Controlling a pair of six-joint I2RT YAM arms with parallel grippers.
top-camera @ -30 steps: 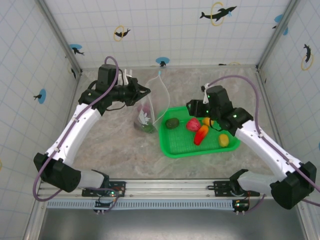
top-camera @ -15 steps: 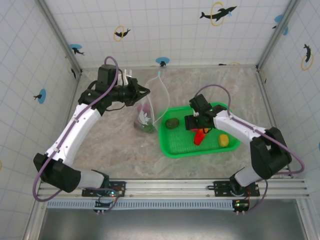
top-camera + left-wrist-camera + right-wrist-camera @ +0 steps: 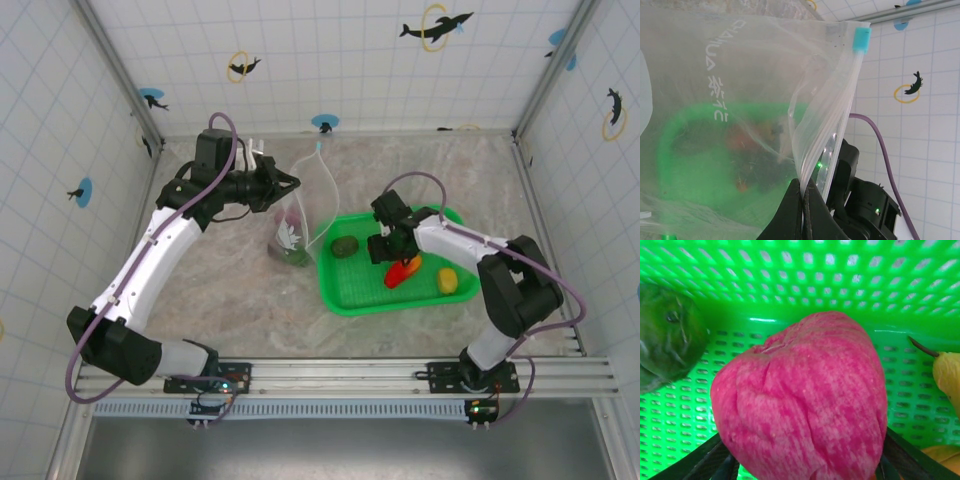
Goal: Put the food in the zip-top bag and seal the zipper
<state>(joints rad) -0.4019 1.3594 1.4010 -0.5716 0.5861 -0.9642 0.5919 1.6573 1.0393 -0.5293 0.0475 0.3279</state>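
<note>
Clear crinkly plastic is filling the left wrist view: the zip-top bag (image 3: pixel 715 100) is carrying white lettering (image 3: pixel 722 65) at upper left, reading "CHAHUA" with two Chinese characters after it, running downward. The zipper (image 3: pixel 840 100) is running as a straight stiff strip from its pale-blue end piece (image 3: pixel 860 40) at upper right down to lower centre. There the left end effector (image 3: pixel 804 200) is pinching the rim with its fingers fully together.

In the top view the bag is standing upright at centre, rim uppermost, just left of the green mesh basket (image 3: pixel 340 295). Bare marbled tabletop (image 3: pixel 230 270) is lying open to the bag's left and beyond it.

The right end effector (image 3: pixel 389 248) is reaching into the basket. In its wrist view its dark fingers (image 3: pixel 715 460) are sitting wide apart on either side of a red-pink fruit (image 3: pixel 805 400); whether they are squeezing it cannot be told. A green fruit (image 3: pixel 667 337) is lying at left, a yellow fruit (image 3: pixel 947 375) at the right edge.
</note>
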